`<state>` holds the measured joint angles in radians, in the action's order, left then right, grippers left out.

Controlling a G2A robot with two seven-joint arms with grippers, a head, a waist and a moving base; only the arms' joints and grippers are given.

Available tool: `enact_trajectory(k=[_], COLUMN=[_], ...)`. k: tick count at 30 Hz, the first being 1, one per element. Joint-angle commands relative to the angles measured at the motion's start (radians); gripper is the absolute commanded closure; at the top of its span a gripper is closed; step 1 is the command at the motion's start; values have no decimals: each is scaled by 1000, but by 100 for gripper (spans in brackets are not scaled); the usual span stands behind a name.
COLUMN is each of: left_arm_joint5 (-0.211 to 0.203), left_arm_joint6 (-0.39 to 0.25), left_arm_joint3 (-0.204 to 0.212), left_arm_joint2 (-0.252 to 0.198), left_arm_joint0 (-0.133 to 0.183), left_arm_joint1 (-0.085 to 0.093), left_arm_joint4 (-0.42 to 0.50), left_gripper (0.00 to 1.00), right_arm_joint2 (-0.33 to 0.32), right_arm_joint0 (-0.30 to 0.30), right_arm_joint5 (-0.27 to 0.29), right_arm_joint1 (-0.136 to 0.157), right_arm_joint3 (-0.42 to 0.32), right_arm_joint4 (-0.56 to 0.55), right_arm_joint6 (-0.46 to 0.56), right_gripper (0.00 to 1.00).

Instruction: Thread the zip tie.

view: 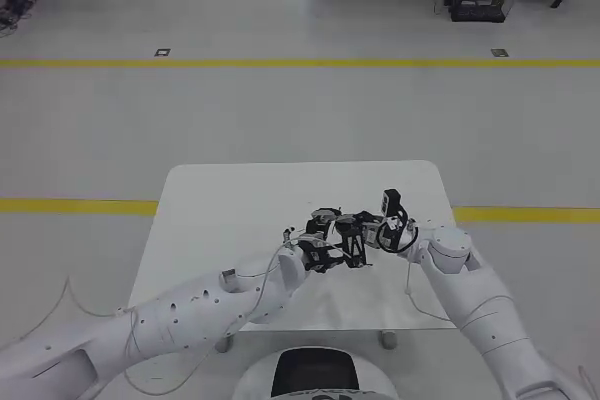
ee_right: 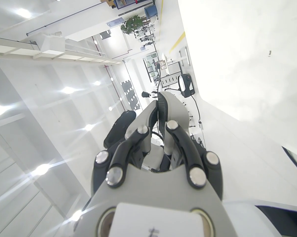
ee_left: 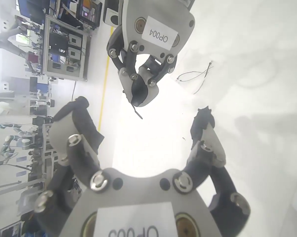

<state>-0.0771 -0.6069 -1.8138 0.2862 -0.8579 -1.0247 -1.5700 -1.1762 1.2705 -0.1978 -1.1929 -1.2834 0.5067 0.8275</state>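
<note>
The left arm is stretched in from the near left and the right arm is bent in from the near right, so that both end effectors are set face to face over the white tabletop (view: 230, 215). The left end effector (ee_left: 143, 117) is spread wide and nothing is held in it. The right end effector (ee_left: 138, 99) is clamped on the thin black zip tie (ee_left: 137, 112), whose short tip is pointed towards the spread fingers. Thin dark loose ties (ee_left: 196, 76) are seen lying on the tabletop nearby.

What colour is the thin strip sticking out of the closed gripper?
Black, clearest in the left wrist view: thin zip tie in right gripper.
</note>
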Motion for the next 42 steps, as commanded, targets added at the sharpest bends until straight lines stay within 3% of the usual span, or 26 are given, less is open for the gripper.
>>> enact_trajectory(k=[1,4,7,25,34,42], left_arm_joint5=[-2,2,10,29,40,48], left_arm_joint6=[-8,-15,-17,-33,-44,-45], left_arm_joint3=[2,4,5,6,5,4], left_arm_joint2=[-6,-16,-25,-66,-87,-97], left_arm_joint0=[7,16,23,59,74,81], left_arm_joint1=[0,0,0,6,8,8], left_arm_joint4=[0,0,0,0,0,0], left_gripper=[48,63,69,78,91,90], right_arm_joint2=[-3,-6,-6,0,4,6], right_arm_joint0=[1,4,7,7,6,3], right_arm_joint5=[-5,-13,-19,-28,-29,-23], right_arm_joint1=[2,4,6,11,12,14], right_arm_joint3=[-3,-11,-17,-21,-16,-9], right_arm_joint4=[-4,-11,-16,-17,-5,4], right_arm_joint6=[-6,-13,-14,-11,0,17], right_gripper=[100,100,100,100,100,100])
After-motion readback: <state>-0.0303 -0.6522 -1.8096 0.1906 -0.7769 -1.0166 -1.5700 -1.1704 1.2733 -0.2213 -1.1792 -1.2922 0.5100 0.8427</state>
